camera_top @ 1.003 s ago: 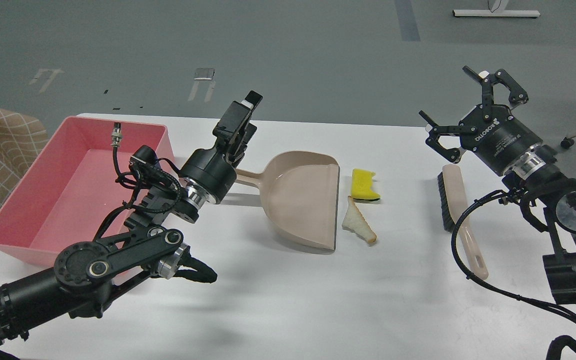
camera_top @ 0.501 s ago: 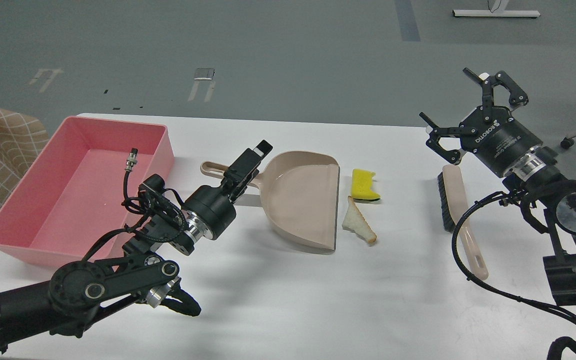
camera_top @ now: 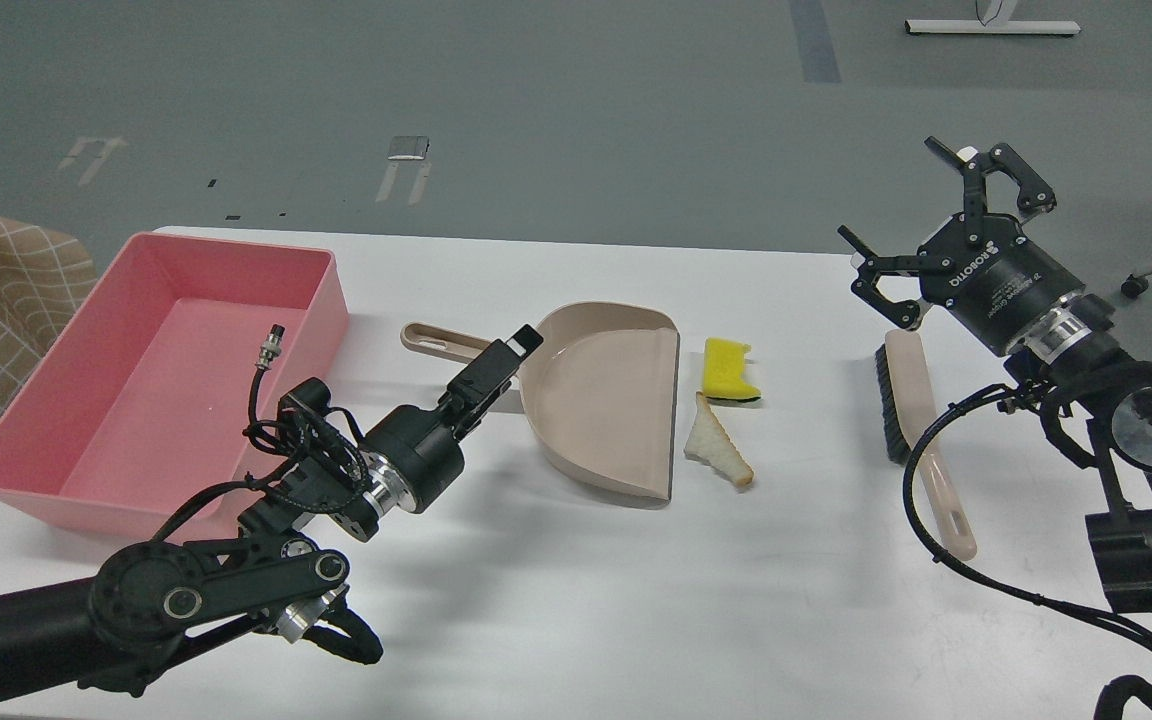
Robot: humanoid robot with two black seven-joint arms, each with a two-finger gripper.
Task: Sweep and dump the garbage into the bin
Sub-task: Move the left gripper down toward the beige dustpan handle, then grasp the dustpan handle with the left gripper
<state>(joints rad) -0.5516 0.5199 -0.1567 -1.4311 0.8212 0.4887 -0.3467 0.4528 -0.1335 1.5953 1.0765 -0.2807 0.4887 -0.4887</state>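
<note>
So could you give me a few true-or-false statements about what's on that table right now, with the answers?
1. The yellow sponge lies inside the pink bin. False: it lies on the table, just right of the dustpan, and no garbage shows in the bin.
2. The bread slice lies beside the open edge of the dustpan. True.
3. The right gripper is holding the brush. False: its fingers are spread open above the brush's far end, holding nothing.
4. The left gripper is at the dustpan's handle. True, though whether it grips the handle cannot be told.
5. The brush lies flat on the table, bristles facing left. True.
</note>
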